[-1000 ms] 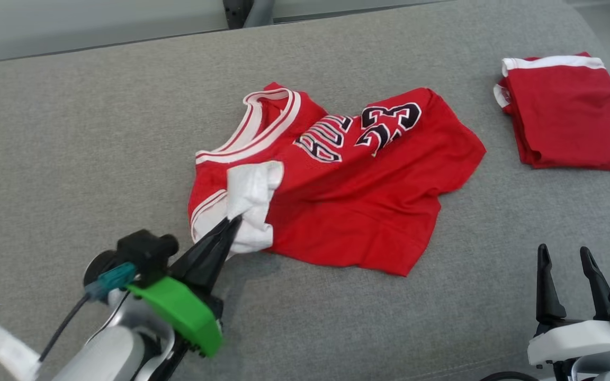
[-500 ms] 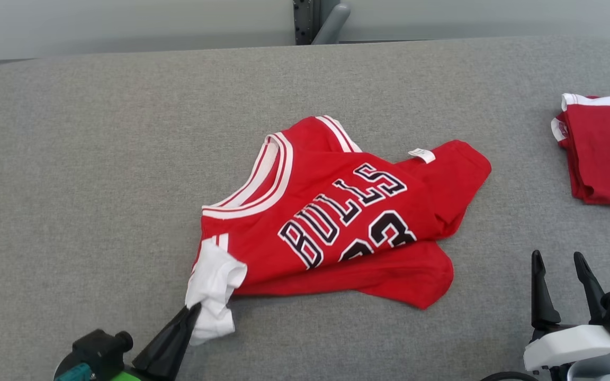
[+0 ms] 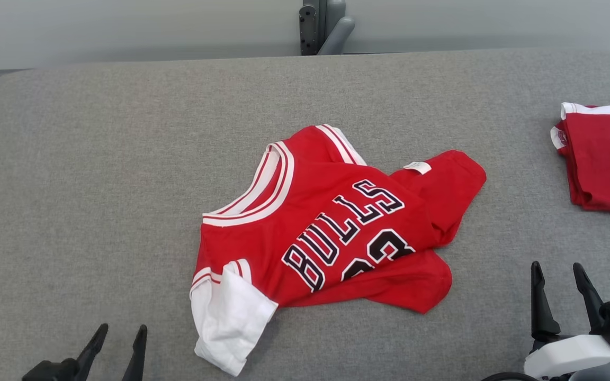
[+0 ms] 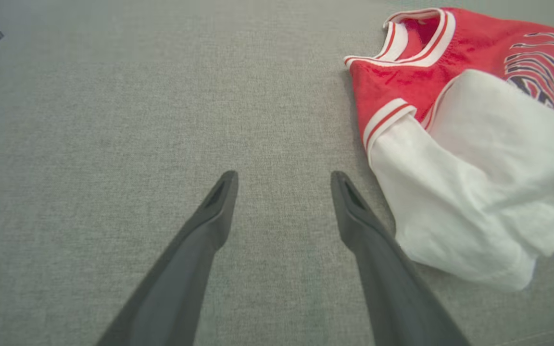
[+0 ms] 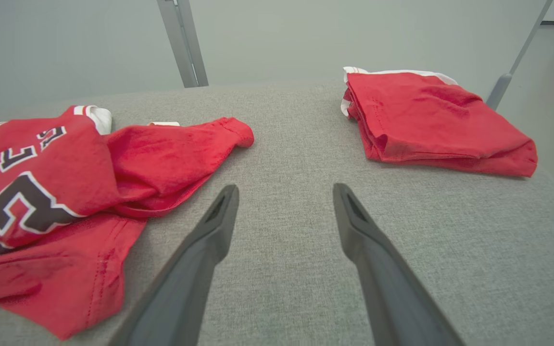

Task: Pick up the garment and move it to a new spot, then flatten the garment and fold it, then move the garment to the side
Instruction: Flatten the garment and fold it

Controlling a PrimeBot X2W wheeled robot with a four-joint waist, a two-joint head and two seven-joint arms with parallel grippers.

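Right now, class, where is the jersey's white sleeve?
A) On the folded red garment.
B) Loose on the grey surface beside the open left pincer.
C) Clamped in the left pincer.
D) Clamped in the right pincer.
B: the white sleeve lies on the grey surface beside the left pincer, which stands open and empty.

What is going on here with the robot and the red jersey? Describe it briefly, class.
A two-armed robot is working on a red Bulls jersey, which lies crumpled and unfolded in the middle of the grey padded table. The left gripper is open close beside the jersey's white sleeve, holding nothing. The right gripper is open and empty too. A folded red garment sits off to the right.
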